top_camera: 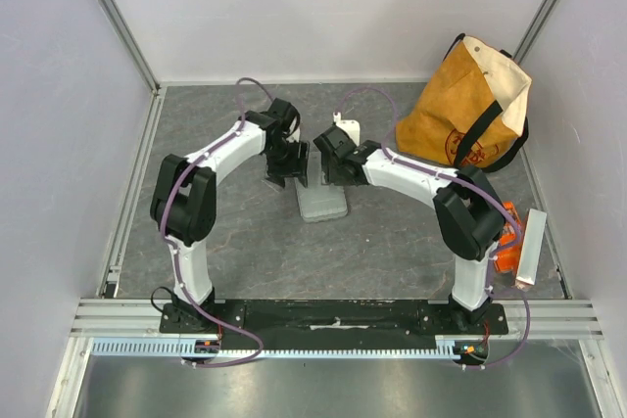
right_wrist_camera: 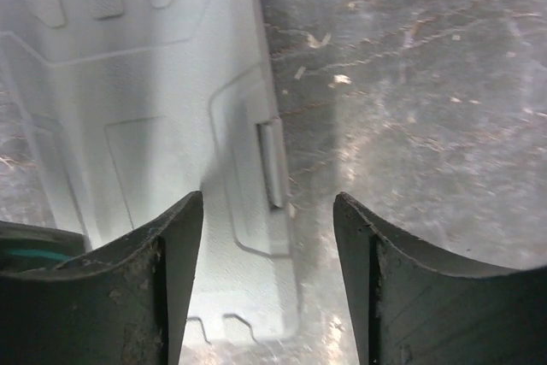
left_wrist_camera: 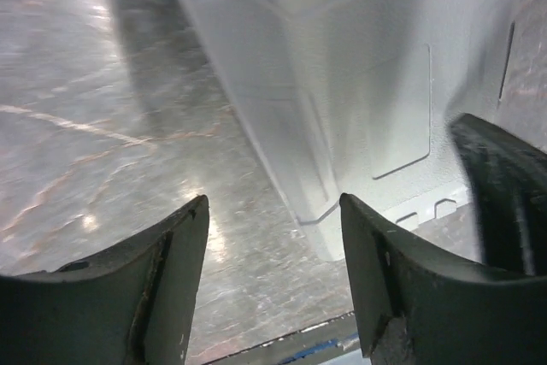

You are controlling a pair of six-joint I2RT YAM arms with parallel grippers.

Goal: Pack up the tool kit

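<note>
The tool kit [top_camera: 323, 203] is a flat grey plastic case lying shut on the table's middle; no tools show. My left gripper [top_camera: 287, 175] is open and empty, low over the case's left edge. In the left wrist view the case [left_wrist_camera: 367, 83] fills the upper right, and the gripper [left_wrist_camera: 273, 203] has table and the case's corner between its fingers. My right gripper [top_camera: 328, 168] is open and empty over the case's right side. In the right wrist view the gripper [right_wrist_camera: 267, 198] straddles the right edge of the case [right_wrist_camera: 145, 100], just below a latch [right_wrist_camera: 272, 164].
A tan canvas bag [top_camera: 470, 110] with black straps stands at the back right. A small orange box [top_camera: 505, 242] and a pale flat bar [top_camera: 532, 247] lie by the right arm's base. Walls close the table on three sides.
</note>
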